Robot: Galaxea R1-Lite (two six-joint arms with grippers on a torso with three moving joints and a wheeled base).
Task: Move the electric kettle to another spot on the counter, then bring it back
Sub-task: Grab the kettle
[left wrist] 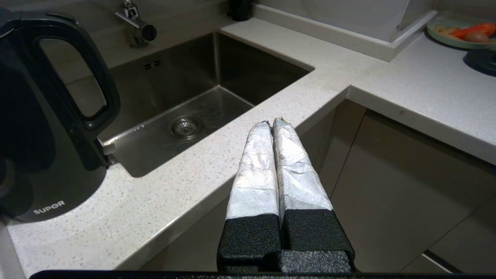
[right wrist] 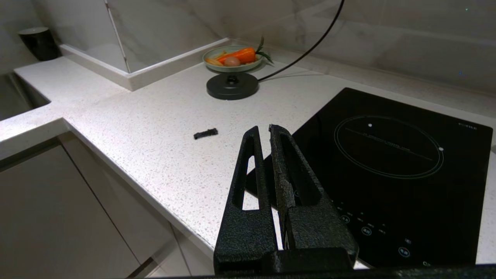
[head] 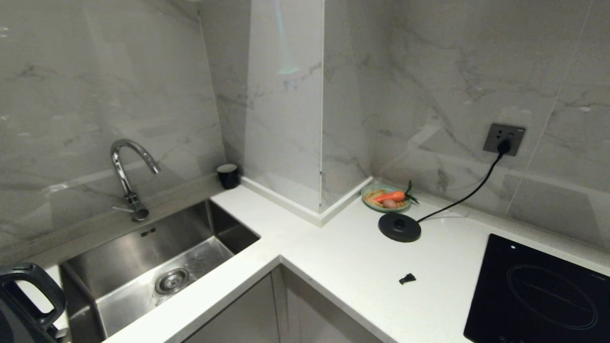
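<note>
1. Risk first: the left gripper (left wrist: 271, 124), fingers pressed together and holding nothing, hangs off the counter's (left wrist: 162, 193) front edge; reaching for the electric kettle (left wrist: 46, 128) without spreading first would likely shove it toward the sink (left wrist: 217, 93) just beyond.
2. The kettle stands upright on the counter, off to that gripper's side and apart from it (handle facing the sink).
3. Its base disc (head: 399, 227) sits well away, beside a plate of vegetables (head: 386, 197); carrying the kettle back could snag the cord (head: 457, 200).
4. The right gripper (right wrist: 263, 131), closed and empty, hovers near the cooktop (right wrist: 391, 174).
</note>
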